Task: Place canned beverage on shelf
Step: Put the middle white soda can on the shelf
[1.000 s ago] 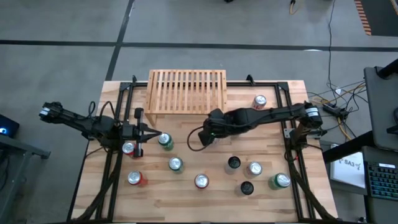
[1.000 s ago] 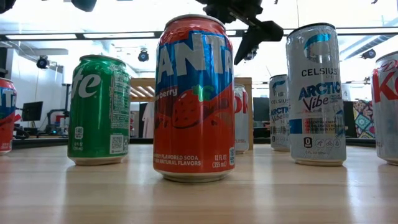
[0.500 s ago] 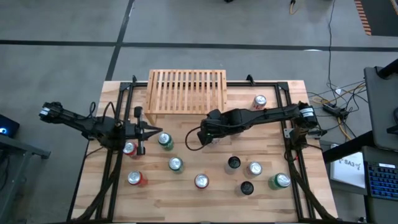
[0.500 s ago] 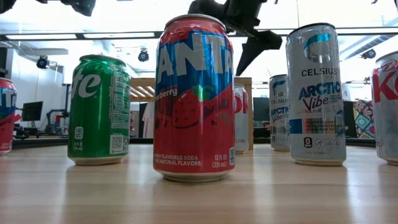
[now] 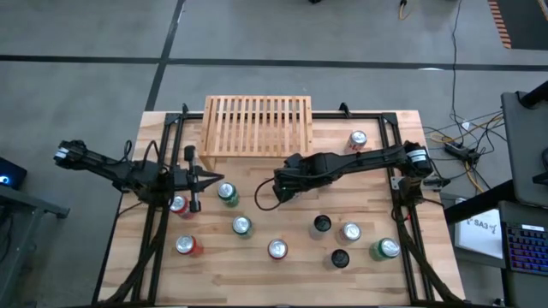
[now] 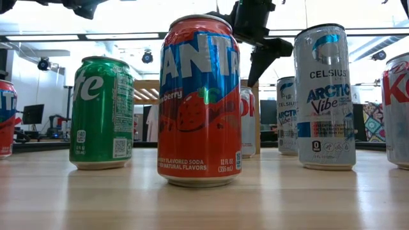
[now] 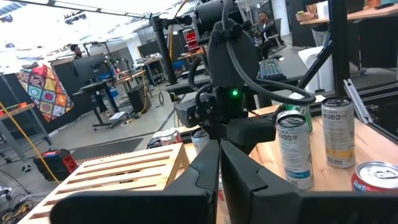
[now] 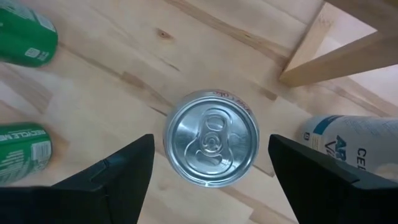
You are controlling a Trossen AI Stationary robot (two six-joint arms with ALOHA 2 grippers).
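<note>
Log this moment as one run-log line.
right gripper: open, above upright can, not gripping | left gripper: shut, beside green can | shelf: no cans on it

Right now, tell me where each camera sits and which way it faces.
High: overhead, straight down; both arms, shelf.
Low: tabletop height, level across; red can nearest, one arm above.
Left wrist: past the shut left gripper toward the shelf.
Right wrist: straight down between the open right gripper onto a can top.
All four show cans.
</note>
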